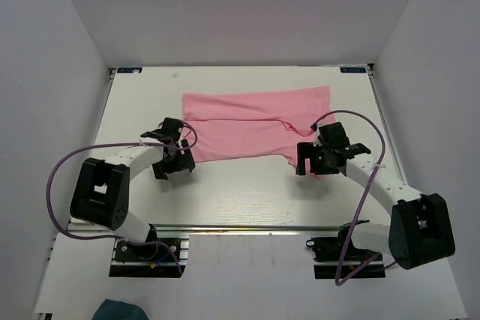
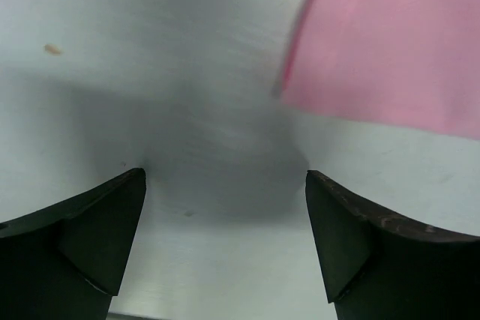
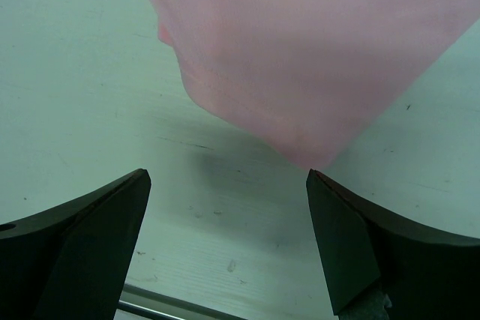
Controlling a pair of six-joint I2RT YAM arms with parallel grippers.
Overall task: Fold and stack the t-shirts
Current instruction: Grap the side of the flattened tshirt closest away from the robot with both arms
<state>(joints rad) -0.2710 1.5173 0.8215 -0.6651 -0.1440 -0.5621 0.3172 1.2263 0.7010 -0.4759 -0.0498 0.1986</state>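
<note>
A light pink t-shirt lies flat on the white table, folded into a wide band with a sleeve tip hanging out at its lower right. My left gripper is open and empty just off the shirt's lower left corner. In the left wrist view the shirt lies ahead to the right of the gripper, over bare table. My right gripper is open and empty at the sleeve tip. In the right wrist view the pink cloth's point ends just ahead of the gripper.
White walls close the table in on the left, back and right. A small dark teal cloth lies on the white surface at the near left, beside the left arm's base. The table's near edge rail shows in the right wrist view.
</note>
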